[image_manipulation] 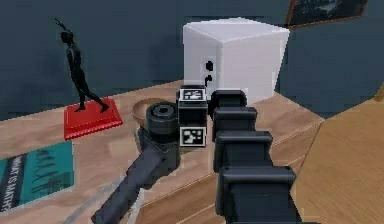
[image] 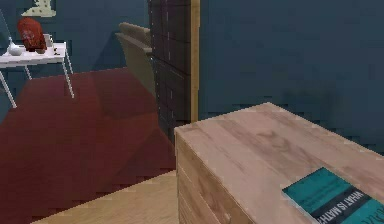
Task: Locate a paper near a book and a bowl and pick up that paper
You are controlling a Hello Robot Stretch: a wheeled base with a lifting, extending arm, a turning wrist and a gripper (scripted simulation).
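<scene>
Quick status from the remote desk: in the arm side view the dark square arm (image_manipulation: 245, 165) comes up from the bottom edge right of centre. The gripper (image_manipulation: 110, 207) trails off it toward the lower left, and its thin dark fingers (image_manipulation: 135, 180) slant across the light wooden tabletop (image_manipulation: 100, 150). How wide the fingers are set I honestly can't tell. The tips run nearly to the bottom edge close to the teal hardcover book (image_manipulation: 35, 175) lying flat at lower left, so I can't tell if they've got hold of anything either. Right behind the gripper's body there's a round brown bowl-like shape (image_manipulation: 150, 103). Left of that is a black dancer figurine on a red square base (image_manipulation: 85, 100), and a big white cube-shaped box (image_manipulation: 235, 55) stands at upper centre. The paper itself I can't place; nothing I'd confidently call a sheet. In the forward view the same wood top (image: 240, 140) is at lower right with the teal book (image: 330, 200) in the bottom right corner. A small white side table (image: 35, 55) sits upper left above dark red carpet (image: 80, 130).
</scene>
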